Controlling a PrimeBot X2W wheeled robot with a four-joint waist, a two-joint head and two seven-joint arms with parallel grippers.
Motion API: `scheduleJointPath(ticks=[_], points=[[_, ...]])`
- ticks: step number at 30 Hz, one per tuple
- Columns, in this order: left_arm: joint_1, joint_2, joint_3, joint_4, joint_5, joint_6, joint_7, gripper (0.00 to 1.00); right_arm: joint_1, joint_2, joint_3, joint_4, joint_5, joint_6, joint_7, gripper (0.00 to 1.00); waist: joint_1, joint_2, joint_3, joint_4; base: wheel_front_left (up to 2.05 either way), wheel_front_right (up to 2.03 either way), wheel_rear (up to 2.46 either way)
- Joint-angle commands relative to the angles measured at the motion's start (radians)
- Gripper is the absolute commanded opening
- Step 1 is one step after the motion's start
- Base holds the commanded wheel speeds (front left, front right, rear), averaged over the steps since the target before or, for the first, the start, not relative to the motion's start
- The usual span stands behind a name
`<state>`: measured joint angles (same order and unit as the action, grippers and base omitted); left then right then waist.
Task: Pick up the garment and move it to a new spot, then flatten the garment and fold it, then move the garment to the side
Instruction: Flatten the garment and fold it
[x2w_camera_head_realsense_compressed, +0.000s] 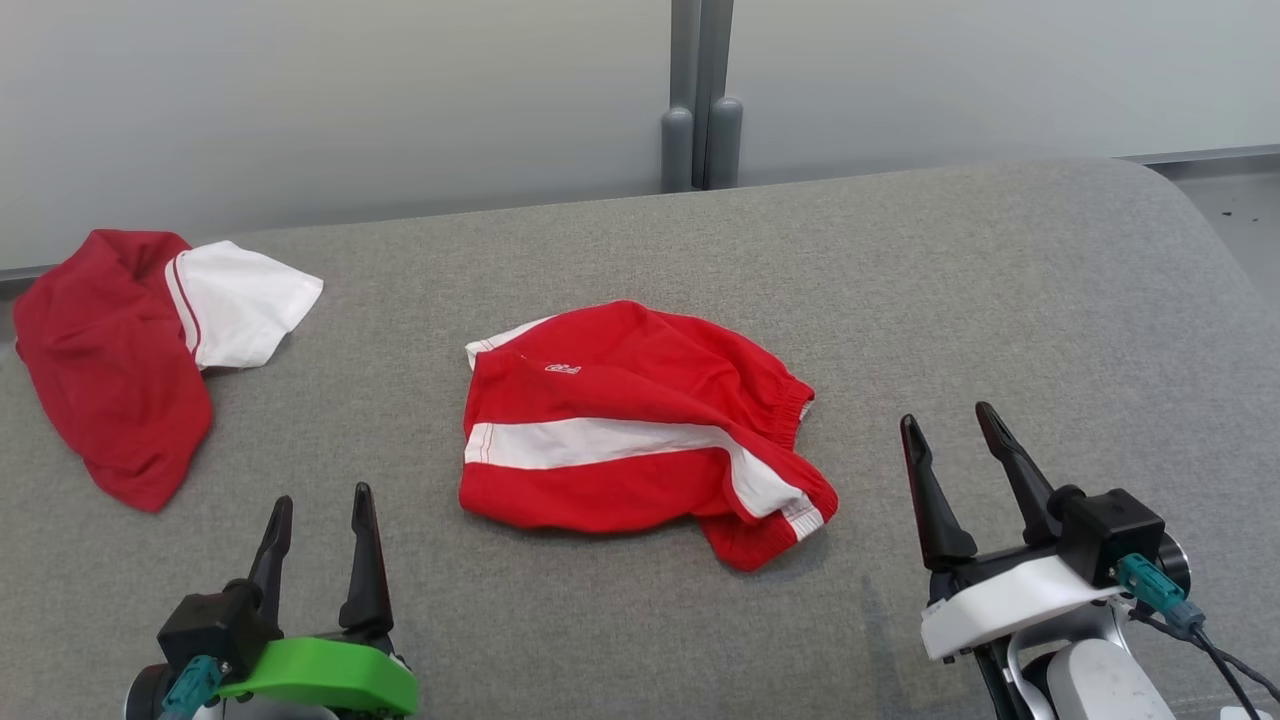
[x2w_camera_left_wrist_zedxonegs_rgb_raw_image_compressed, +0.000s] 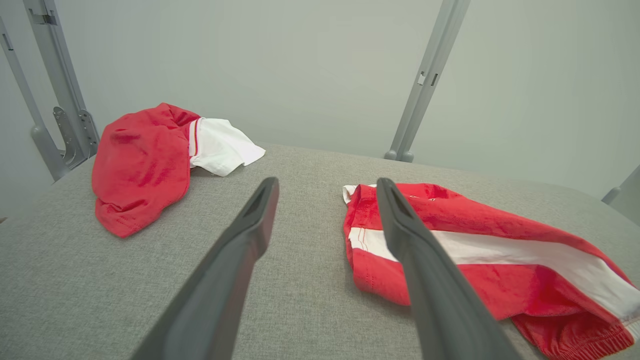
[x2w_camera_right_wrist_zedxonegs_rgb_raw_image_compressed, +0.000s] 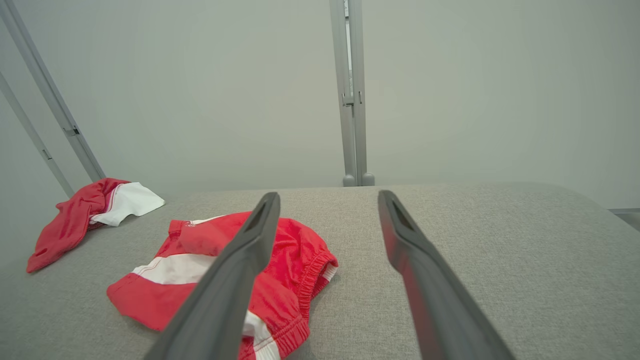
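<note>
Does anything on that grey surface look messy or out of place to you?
Nothing is spilled or damaged. The red shorts in the middle lie rumpled rather than flat, and a darker red-and-white garment sits bunched up at the far left corner of the grey surface.

Soft red cloth shorts (x2w_camera_head_realsense_compressed: 640, 420); coarse grey woven tabletop (x2w_camera_head_realsense_compressed: 1000, 300).

On my grey padded table (x2w_camera_head_realsense_compressed: 1000, 280), crumpled red shorts (x2w_camera_head_realsense_compressed: 620, 430) lie between left fingers (x2w_camera_head_realsense_compressed: 365, 560) and right fingers (x2w_camera_head_realsense_compressed: 930, 500); a red-and-white shirt (x2w_camera_head_realsense_compressed: 130, 340) lies beyond the left fingers, outward.
</note>
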<state>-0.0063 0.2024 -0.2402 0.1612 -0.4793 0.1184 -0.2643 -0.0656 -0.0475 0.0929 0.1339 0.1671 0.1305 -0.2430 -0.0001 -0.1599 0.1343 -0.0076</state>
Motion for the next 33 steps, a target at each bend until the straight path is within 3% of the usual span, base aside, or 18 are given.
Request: scheduleJointPath(ticks=[1, 7, 14, 20, 33], points=[[0.011, -0.005, 0.005, 0.002, 0.012, -0.005, -0.001, 1.00, 0.004, -0.002, -0.001, 0.003, -0.002, 0.000, -0.006, 1.00, 0.0001, -0.0001, 0.000, 0.000, 0.00, 0.00, 0.00], [0.016, -0.016, 0.010, 0.014, 0.021, -0.020, -0.001, 1.00, 0.008, -0.002, 0.007, 0.017, 0.004, 0.000, 0.014, 1.00, 0.0001, -0.0001, -0.004, 0.001, 0.00, 0.00, 0.00], [0.017, -0.027, 0.002, 0.029, 0.029, -0.033, -0.001, 1.00, 0.036, -0.002, 0.063, 0.115, 0.049, 0.000, 0.073, 1.00, 0.0001, -0.0001, 0.007, 0.015, 0.00, 0.00, 0.00], [0.016, -0.031, -0.004, 0.043, 0.034, -0.041, -0.001, 1.00, 0.037, -0.002, 0.109, 0.220, 0.143, 0.000, 0.051, 1.00, 0.0001, -0.0001, 0.023, 0.035, 0.00, 0.00, 0.00], [-0.029, -0.027, -0.012, 0.058, 0.044, -0.049, -0.001, 1.00, -0.119, -0.002, 0.201, 0.441, 0.390, 0.000, -0.015, 1.00, 0.0001, -0.0001, 0.090, 0.106, 0.00, 0.00, 0.00]])
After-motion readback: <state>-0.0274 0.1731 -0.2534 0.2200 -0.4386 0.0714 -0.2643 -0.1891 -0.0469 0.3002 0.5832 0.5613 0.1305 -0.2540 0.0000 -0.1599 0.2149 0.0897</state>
